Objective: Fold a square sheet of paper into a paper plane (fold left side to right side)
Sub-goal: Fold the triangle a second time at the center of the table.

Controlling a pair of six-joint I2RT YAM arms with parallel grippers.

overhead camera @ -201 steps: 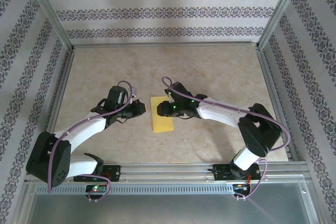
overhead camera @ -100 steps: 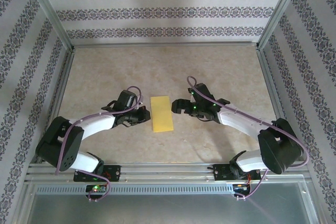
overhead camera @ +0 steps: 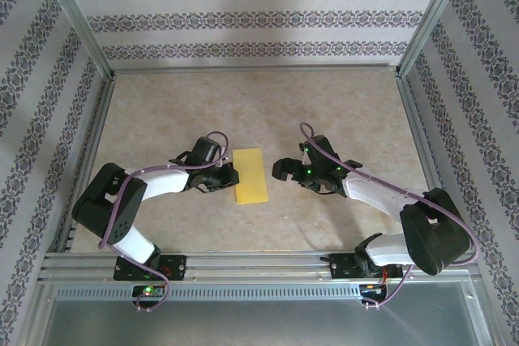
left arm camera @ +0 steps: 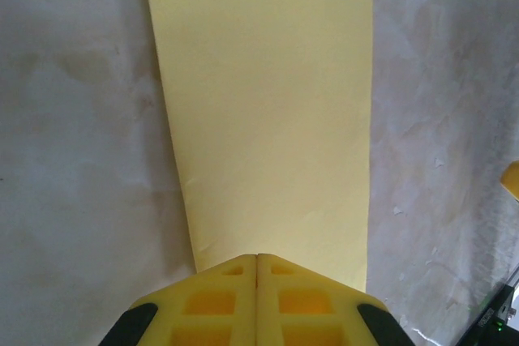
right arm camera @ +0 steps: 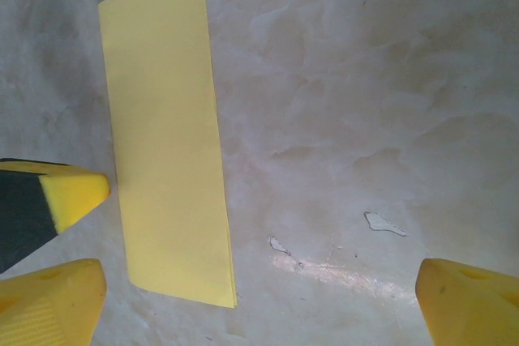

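Pale striped floral wallpaper walls (overhead camera: 243, 18), beige mottled tabletop (overhead camera: 340, 111), aluminium frame rails (overhead camera: 251, 70), soft even light

- Thin, smooth, matt yellow paper for the square sheet of paper (overhead camera: 250, 176)
- Mottled beige, stone-look table (overhead camera: 349, 103), dull, flaked in spots
- Matt yellow plastic on left gripper (left arm camera: 257, 258)

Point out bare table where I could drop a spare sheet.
Widest: the far half of the table, from the paper up to the back wall. Smaller: the near strip between the paper and the front rail. Crowded: the middle, where the left pincer and right pincer flank the paper.
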